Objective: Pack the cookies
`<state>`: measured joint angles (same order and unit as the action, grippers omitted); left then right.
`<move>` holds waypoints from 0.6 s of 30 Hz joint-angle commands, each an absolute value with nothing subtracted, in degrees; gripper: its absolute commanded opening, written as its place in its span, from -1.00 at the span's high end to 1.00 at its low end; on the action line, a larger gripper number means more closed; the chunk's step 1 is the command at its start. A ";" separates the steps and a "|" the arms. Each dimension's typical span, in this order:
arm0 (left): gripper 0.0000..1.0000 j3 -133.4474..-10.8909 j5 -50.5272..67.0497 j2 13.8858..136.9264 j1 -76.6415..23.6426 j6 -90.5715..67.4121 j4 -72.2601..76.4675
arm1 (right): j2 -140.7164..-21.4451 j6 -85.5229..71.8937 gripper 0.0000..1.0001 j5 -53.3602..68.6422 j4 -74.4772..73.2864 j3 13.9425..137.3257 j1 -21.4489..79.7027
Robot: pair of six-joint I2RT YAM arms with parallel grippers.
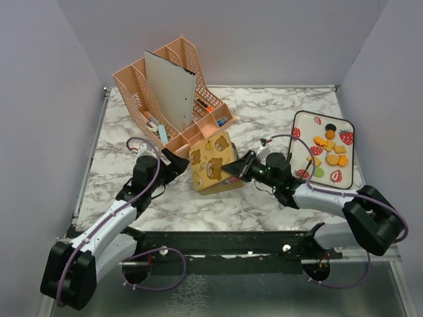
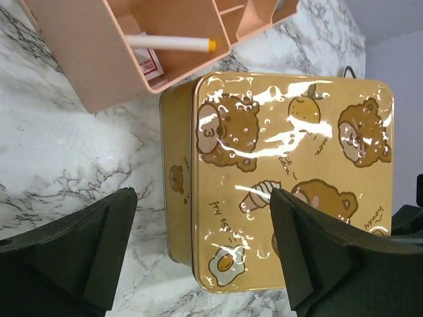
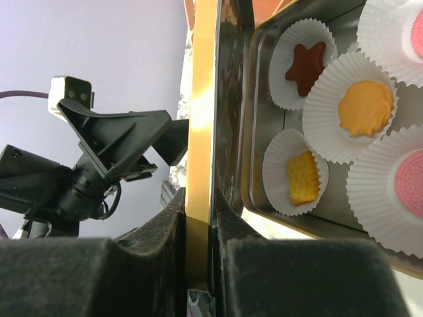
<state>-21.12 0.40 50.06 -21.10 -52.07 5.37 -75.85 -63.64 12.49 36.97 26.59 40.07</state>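
Observation:
A yellow bear-print tin stands mid-table with its lid [image 1: 211,160] tilted up. My right gripper [image 1: 232,173] is shut on the lid's right edge, and the yellow rim [image 3: 200,165] sits pinched between its fingers. Under the raised lid the tin base [image 3: 261,132] holds white paper cups with cookies: a brown star [image 3: 306,66], an orange round [image 3: 365,107], a yellow square [image 3: 303,177] and a pink round [image 3: 413,191]. More cookies [image 1: 330,148] lie on the strawberry-print tray [image 1: 305,129] at right. My left gripper [image 2: 205,244] is open, just left of the lid, with nothing held.
A pink desk organiser [image 1: 142,92] with a white board [image 1: 170,89] leaning in it stands right behind the tin. One of its compartments holds a white marker [image 2: 172,43]. Grey walls close in the marble table on three sides.

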 commanded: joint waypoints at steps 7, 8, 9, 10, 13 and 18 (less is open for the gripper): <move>-0.73 -22.06 9.64 60.22 -21.09 -53.55 12.17 | -80.50 -64.89 0.96 15.10 41.92 25.49 37.07; -0.73 -22.24 9.96 61.06 -21.16 -53.53 12.58 | -80.81 -64.80 0.92 15.05 41.64 25.49 36.98; -0.72 -22.50 10.18 61.94 -21.24 -53.60 12.98 | -81.13 -64.59 0.90 14.94 41.55 25.41 36.85; -0.72 -22.76 10.29 62.79 -21.38 -53.70 13.33 | -81.50 -64.44 0.88 14.77 41.43 25.28 36.75; -0.71 -23.78 10.61 65.23 -22.06 -53.72 13.79 | -82.22 -64.24 0.74 14.29 41.14 24.88 36.27; -0.70 -25.60 10.60 68.03 -23.85 -53.64 14.30 | -81.95 -61.96 0.46 12.58 37.42 25.70 36.04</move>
